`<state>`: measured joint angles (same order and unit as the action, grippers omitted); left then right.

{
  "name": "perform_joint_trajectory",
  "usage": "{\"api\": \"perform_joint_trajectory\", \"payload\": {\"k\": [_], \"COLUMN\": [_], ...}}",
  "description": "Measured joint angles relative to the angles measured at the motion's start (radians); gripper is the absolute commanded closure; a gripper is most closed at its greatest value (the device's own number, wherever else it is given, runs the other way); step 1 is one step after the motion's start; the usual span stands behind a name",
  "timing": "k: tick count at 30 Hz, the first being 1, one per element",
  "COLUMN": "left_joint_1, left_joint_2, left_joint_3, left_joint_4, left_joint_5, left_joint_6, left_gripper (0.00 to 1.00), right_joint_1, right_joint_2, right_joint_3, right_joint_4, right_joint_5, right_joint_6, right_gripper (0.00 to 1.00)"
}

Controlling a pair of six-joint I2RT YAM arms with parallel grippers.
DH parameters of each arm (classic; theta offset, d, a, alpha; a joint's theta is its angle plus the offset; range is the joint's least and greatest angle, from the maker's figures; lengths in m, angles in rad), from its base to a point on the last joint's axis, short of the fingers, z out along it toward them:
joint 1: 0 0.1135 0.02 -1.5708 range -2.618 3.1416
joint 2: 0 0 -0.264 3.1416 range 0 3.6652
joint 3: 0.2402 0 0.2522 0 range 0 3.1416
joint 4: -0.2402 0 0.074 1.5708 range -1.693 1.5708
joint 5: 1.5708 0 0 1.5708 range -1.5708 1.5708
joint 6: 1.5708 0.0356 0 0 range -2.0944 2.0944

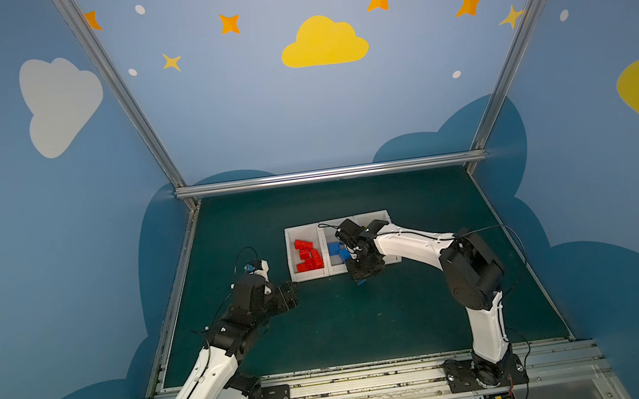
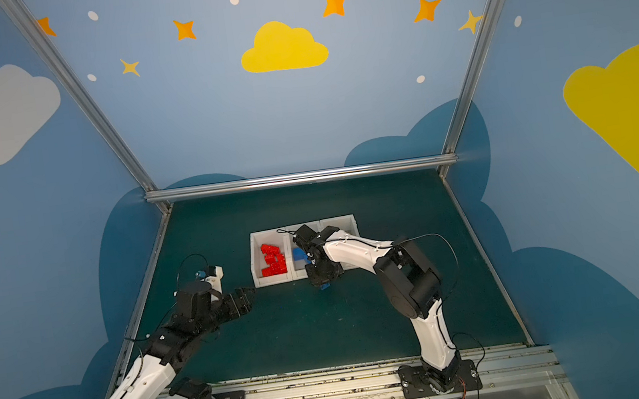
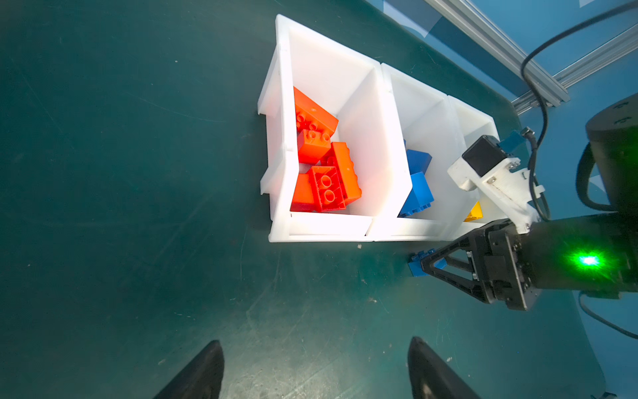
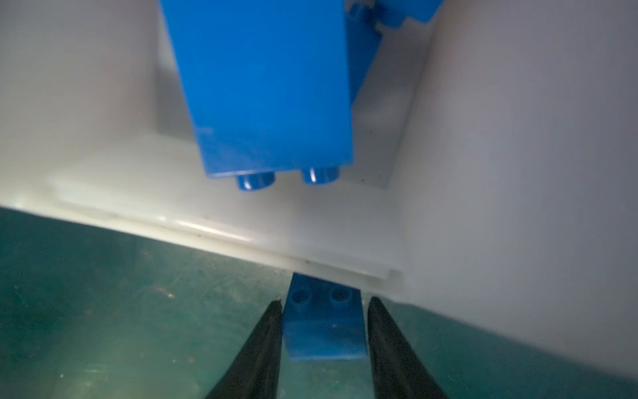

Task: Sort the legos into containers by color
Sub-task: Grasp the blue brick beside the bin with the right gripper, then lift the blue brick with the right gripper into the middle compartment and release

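Nearest you, your left arm [image 1: 192, 393] comes up from the bottom edge in both top views. The left jaws stand wide apart with nothing between them, held over the bare green counter [image 1: 368, 328]. Your right arm [image 1: 411, 241] arches in from the other side, and the right jaws point down at the counter.

A row of three white containers [image 3: 328, 62] stands side by side a little way ahead of the left jaws. Its front wall runs just beyond the tips of the right jaws. The container straight ahead of the left jaws holds a heap of red bricks [image 3: 321, 162]. The middle container [image 3: 424, 114], straight ahead of the right jaws, holds a few blue bricks [image 3: 419, 193]. In the right wrist view a large blue brick [image 4: 269, 86] fills the space beyond the tips, two studs facing back toward the jaws. The last container [image 3: 473, 117], farthest from the left jaws, shows one yellow brick [image 3: 474, 212], mostly hidden behind the right arm's camera mount [image 3: 497, 179].

Between the right jaws lies a small blue brick [image 4: 324, 331]. It rests on the counter, outside the middle container and just short of its front wall, with two studs showing at the end away from the jaws. The right jaws are closed against its two sides, gripping it.
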<state>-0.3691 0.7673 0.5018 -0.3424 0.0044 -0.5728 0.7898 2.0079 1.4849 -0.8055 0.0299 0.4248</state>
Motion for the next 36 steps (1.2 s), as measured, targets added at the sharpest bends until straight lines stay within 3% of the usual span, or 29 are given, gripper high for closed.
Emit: {"api": "perform_joint_trajectory", "payload": {"k": [9, 20, 27, 32, 36], "left_joint_1": [0.0, 0.0, 0.0, 0.0, 0.0], "left_joint_2": [-0.005, -0.023, -0.024, -0.031, -0.055], "left_joint_3": [-0.005, -0.006, -0.006, -0.006, -0.006], "left_joint_4": [-0.004, -0.008, -0.009, -0.012, -0.019], "left_joint_5": [-0.001, -0.008, -0.008, -0.008, -0.013], "left_joint_6": [-0.001, -0.003, -0.008, -0.02, -0.028], "left_gripper": [0.16, 0.16, 0.16, 0.16, 0.16], "right_joint_1": [0.0, 0.003, -0.066, -0.131, -0.159], "right_joint_2": [0.0, -0.077, -0.106, -0.018, 0.108], "right_joint_3": [0.0, 0.014, 0.221, 0.425, 0.555], "right_joint_4": [0.0, -0.055, -0.084, -0.085, -0.099], "right_joint_5": [0.009, 0.006, -0.027, -0.049, -0.076], "right_joint_6": [-0.003, -0.011, -0.046, -0.066, -0.067], "right_gripper": [0.73, 0.73, 0.72, 0.72, 0.62]}}
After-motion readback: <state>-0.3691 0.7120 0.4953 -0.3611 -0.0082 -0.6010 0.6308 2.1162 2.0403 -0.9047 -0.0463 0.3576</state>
